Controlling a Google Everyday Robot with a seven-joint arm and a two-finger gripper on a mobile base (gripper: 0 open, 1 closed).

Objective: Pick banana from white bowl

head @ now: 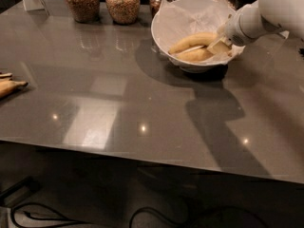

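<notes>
The gripper (219,45) is in the upper right of the frame, inside the white bowl (156,34), at the end of a white arm (266,13) that enters from the upper right corner and slopes down and to the left. The gripper is open, but how wide cannot be told: its tip merges with the fruit and the crinkled paper lining (190,15). It has not yet closed on anything. The banana (192,41) lies across the middle of the bowl on the lining. Its long axis runs nearly left to right across the frame, rising slightly toward the right, and its right end meets or sits just beside the gripper tip. The rest of the banana extends away from the gripper toward the left. A darker banana (194,56) lies just below it in the frame, roughly parallel and close alongside. Whether the two touch cannot be determined. As a judgement, the pick depends on closing across the paler banana's short axis near its right end, without also catching the darker one or the paper. The bowl holds only these two fruits and the lining. It stands on a glossy grey table (118,103). Along the top edge of the frame stand glass jars (81,1) of brown grains, two to the left of the bowl and two partly hidden behind it. At the left edge of the frame, well apart from the bowl, lie brownish peel-like pieces (9,85).
</notes>
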